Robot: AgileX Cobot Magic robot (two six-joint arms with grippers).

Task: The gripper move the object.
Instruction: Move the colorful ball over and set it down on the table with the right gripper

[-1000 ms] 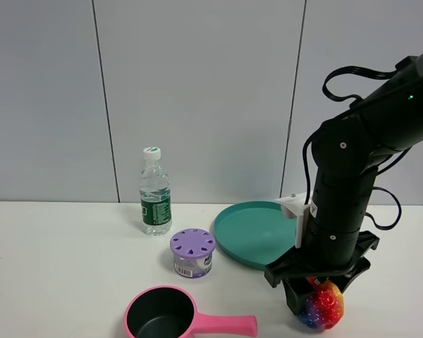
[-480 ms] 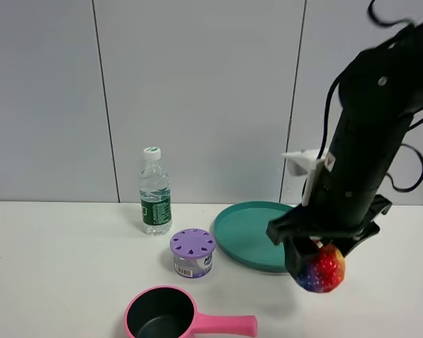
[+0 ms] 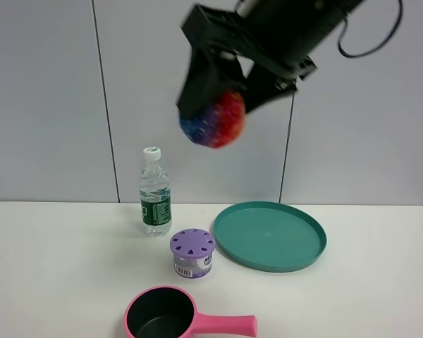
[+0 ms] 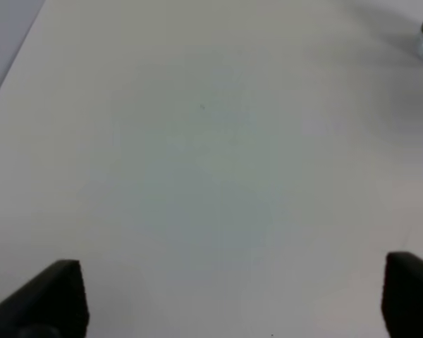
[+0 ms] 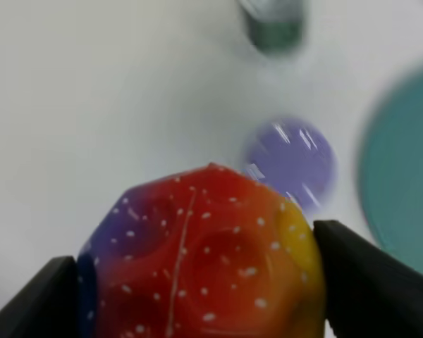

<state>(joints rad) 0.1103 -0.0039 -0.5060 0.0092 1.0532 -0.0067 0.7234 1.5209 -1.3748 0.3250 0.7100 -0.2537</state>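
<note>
A bumpy rainbow-coloured ball (image 3: 213, 120) is clamped between the dark black jaws of the right hand (image 3: 222, 104) and is held high in the air, well above the white surface (image 3: 56, 246). On that surface, a clear plastic water bottle (image 3: 155, 193), a round purple-lidded can (image 3: 192, 252), a teal round plate (image 3: 269, 236) and a pink saucepan (image 3: 176, 317) are seen. The left hand (image 4: 233, 296) is spread wide, released, over the surface.
</note>
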